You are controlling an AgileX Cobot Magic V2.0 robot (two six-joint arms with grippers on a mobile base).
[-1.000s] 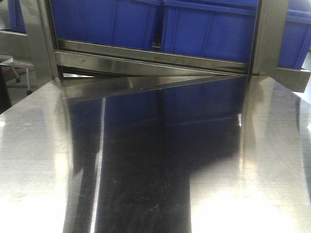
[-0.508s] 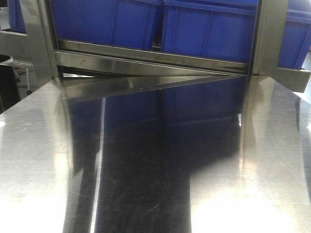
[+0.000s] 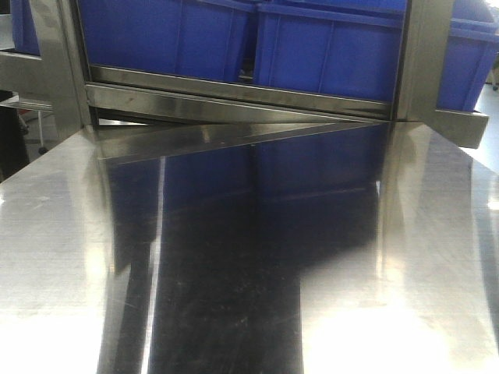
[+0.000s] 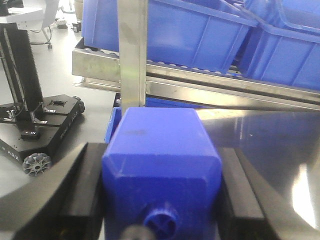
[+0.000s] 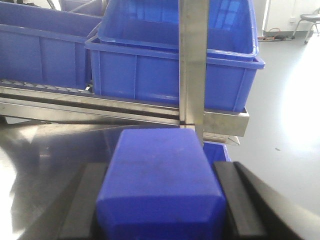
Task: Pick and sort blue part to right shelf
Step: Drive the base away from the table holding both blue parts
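Observation:
In the left wrist view my left gripper (image 4: 161, 160) is shut on a deep-blue block (image 4: 160, 130) with sloped shoulders and a small round knob (image 4: 161, 221) facing the camera. In the right wrist view my right gripper (image 5: 160, 175) is shut on a second deep-blue block (image 5: 157, 150); its cap end lies below the frame, so I cannot tell which kind it is. Both blocks hang above the steel table (image 3: 437, 257), short of the shelf rail (image 3: 234, 89). The rack holds large blue bins (image 3: 327, 47) on a roller track (image 5: 45, 86). Neither gripper shows in the front view.
Steel uprights of the rack stand ahead of each wrist (image 4: 132, 50) (image 5: 192, 60). A black wheeled base (image 4: 40, 125) stands on the floor left of the table. Open grey floor (image 5: 290, 125) lies right of the rack. A lower blue bin edge (image 5: 217, 150) shows under the rail.
In the front view the rack and bins have slid slightly left in the frame; the viewpoint has shifted a little. Nothing else differs.

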